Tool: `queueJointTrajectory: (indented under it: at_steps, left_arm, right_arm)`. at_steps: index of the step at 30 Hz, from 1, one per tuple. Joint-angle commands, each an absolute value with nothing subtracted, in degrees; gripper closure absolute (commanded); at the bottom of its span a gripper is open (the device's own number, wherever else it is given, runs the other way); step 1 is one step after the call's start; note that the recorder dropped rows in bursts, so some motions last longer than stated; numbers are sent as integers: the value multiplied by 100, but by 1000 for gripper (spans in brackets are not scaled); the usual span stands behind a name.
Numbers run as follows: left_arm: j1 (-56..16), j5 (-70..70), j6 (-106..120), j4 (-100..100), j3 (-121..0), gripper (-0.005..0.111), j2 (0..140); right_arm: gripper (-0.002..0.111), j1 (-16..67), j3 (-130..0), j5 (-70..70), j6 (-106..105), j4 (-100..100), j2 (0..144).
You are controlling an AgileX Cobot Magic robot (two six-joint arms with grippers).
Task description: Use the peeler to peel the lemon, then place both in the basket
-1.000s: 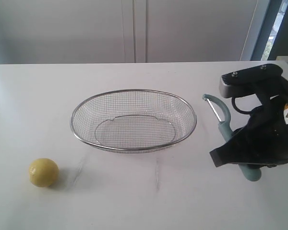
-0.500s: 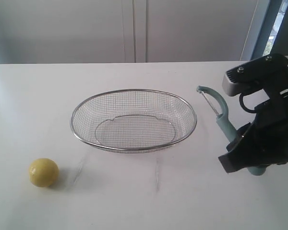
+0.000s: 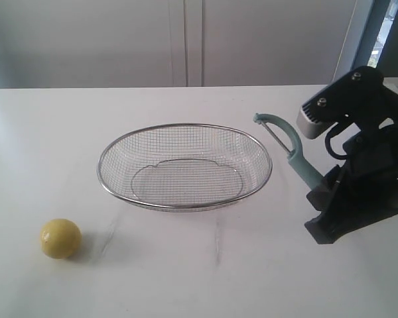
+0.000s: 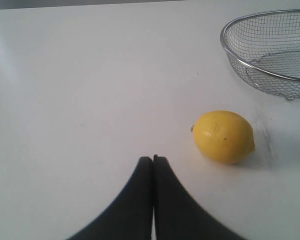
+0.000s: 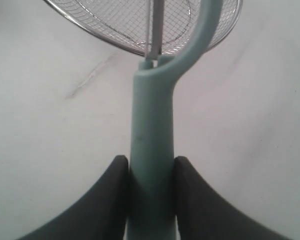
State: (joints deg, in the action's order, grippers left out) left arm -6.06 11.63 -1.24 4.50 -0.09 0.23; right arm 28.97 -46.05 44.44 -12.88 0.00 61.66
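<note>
My right claw (image 5: pixel 150 167) clamps the peeler (image 5: pixel 151 125) by its handle, right of the basket (image 3: pixel 186 124). Only my left wrist view shows my left claw (image 4: pixel 153 160), pressed shut, empty, near the lemon (image 4: pixel 223 136) at near left.

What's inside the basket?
Nothing shows inside the basket, only bare mesh. The lemon lies outside on the table; the right gripper holds the peeler beside it. Nothing covers its inside.

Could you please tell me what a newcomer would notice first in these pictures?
The silver wire basket sits empty in the middle of the white table. To its right, the right end effector grips the pale teal peeler by the handle, blade end up. The yellow lemon lies alone, lower left in the exterior view.
</note>
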Motion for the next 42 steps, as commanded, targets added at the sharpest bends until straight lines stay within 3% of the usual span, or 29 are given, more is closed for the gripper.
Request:
queueJointTrajectory:
  at_steps: [1, 20, 31, 42]
  left_arm:
    - [-645, 1160, -120, 462, 0, 107, 0]
    - [-645, 1137, 236, 272, 0, 107, 0]
    - [-645, -181, 250, 272, 0, 107, 0]
    - [-645, -375, 263, 272, 0, 107, 0]
  right_arm:
    - [108, 2866, -4590, 4360, -1128, 43, 6120]
    - [108, 2866, -4590, 4360, -1128, 43, 6120]
    - [108, 2866, -4590, 4360, -1128, 43, 6120]
    - [108, 2866, -4590, 4360, -1128, 43, 6120]
